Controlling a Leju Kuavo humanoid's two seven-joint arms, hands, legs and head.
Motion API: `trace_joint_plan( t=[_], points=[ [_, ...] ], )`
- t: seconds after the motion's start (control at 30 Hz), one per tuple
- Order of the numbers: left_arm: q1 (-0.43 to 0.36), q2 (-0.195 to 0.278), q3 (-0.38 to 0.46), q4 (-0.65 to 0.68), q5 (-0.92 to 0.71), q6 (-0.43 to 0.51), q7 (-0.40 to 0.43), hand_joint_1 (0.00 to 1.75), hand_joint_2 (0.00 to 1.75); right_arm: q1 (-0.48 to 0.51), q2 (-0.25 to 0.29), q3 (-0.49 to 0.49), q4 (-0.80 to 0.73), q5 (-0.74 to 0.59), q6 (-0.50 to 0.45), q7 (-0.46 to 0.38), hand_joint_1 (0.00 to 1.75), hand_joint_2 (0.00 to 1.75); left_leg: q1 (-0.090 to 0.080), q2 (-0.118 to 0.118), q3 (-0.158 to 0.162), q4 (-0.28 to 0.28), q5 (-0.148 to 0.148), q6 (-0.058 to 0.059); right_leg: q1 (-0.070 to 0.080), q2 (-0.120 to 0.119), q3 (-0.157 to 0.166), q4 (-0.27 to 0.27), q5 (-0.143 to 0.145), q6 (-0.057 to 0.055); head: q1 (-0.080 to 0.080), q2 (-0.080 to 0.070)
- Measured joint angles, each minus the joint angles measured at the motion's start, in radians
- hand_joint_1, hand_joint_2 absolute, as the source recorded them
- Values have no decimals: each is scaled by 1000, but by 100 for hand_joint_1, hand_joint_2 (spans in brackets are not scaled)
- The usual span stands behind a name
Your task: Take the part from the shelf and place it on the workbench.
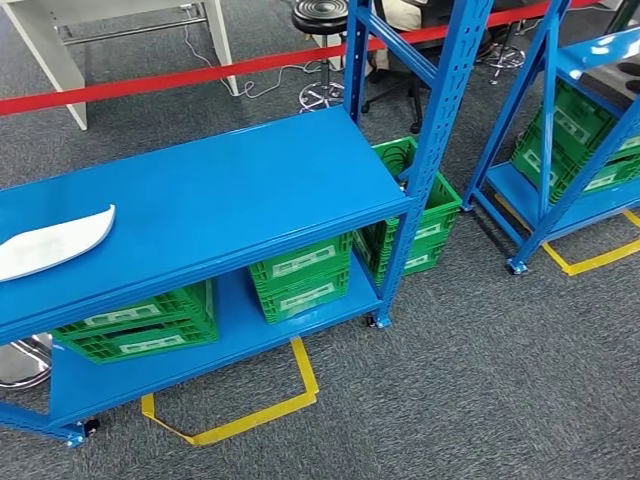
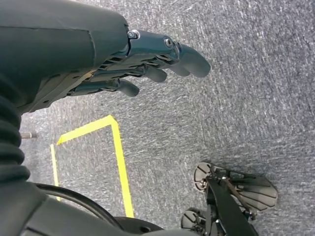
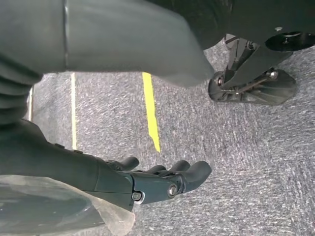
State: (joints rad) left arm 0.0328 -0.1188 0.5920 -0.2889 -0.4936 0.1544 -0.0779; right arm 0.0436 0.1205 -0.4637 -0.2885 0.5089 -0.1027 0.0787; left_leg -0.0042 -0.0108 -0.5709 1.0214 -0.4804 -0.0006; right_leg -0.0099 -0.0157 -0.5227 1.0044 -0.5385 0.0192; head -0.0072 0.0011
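The part [image 1: 53,243], a flat white curved piece, lies on the top board of the blue shelf [image 1: 226,190] near its left end. My left hand [image 2: 148,64] hangs over the grey carpet, with its fingers stretched out and nothing in them. My right hand [image 3: 156,179] also hangs low over the carpet, fingers extended and apart, holding nothing. Both hands are far from the part.
Green crates [image 1: 302,275] sit on the shelf's lower board, and another crate [image 1: 411,215] stands behind its right post. A second blue rack [image 1: 573,150] stands to the right. Red barrier tape [image 1: 189,75], a white table [image 1: 45,40] and a black stool [image 1: 321,20] are behind. Yellow tape [image 1: 241,420] marks the floor.
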Motion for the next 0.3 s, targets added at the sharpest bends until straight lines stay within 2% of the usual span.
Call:
trace_joint_plan(
  t=[0.17,0.3],
  points=[
    [20,19,-97,-15,82,-25,12,0,0,17,-19,72,-16,-84,16,-12,0,0,0,0,1,0,0,0,0,0,-2,0,-1,1,0,0],
    [22,22,-108,-17,92,-28,14,0,0,19,-21,81,-18,-95,19,-14,0,0,0,0,1,0,-1,0,0,0,-2,0,-1,1,0,0]
  ],
)
